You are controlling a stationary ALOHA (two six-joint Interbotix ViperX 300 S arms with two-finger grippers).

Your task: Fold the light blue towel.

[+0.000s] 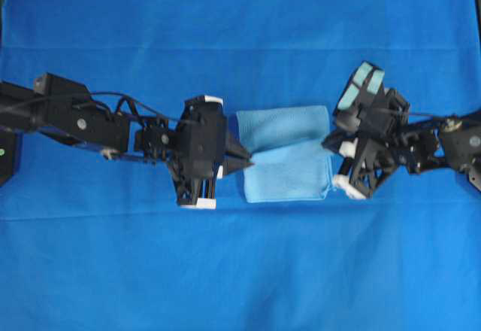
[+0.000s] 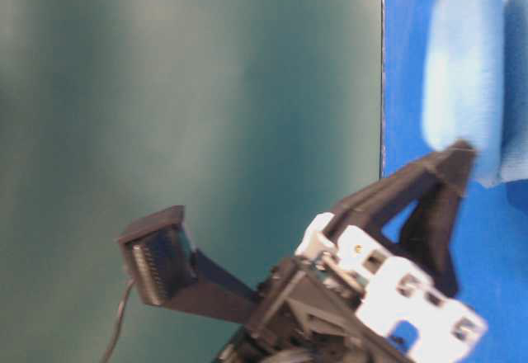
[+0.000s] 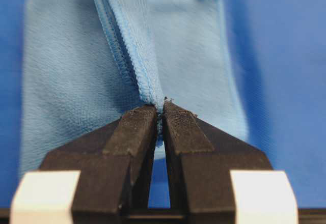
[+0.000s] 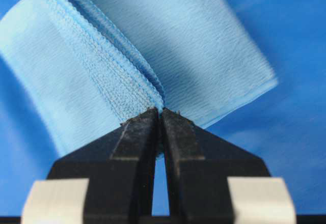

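Note:
The light blue towel (image 1: 289, 154) lies folded double at the table's middle, its upper layer lifted and bowed between the two arms. My left gripper (image 1: 246, 159) is shut on the towel's left hem; the left wrist view shows the stitched edge (image 3: 133, 46) pinched at the tips of that gripper (image 3: 160, 113). On the other side my right gripper (image 1: 331, 144) is shut on the right hem, and the right wrist view shows the doubled edge (image 4: 109, 56) clamped in that gripper (image 4: 160, 113). In the table-level view the towel (image 2: 462, 66) hangs blurred above a black finger (image 2: 437, 206).
A large royal-blue cloth (image 1: 240, 271) covers the whole table. The left arm (image 1: 90, 120) reaches in from the left edge and the right arm (image 1: 443, 139) from the right edge. A dark green wall (image 2: 206, 115) fills the table-level view's left.

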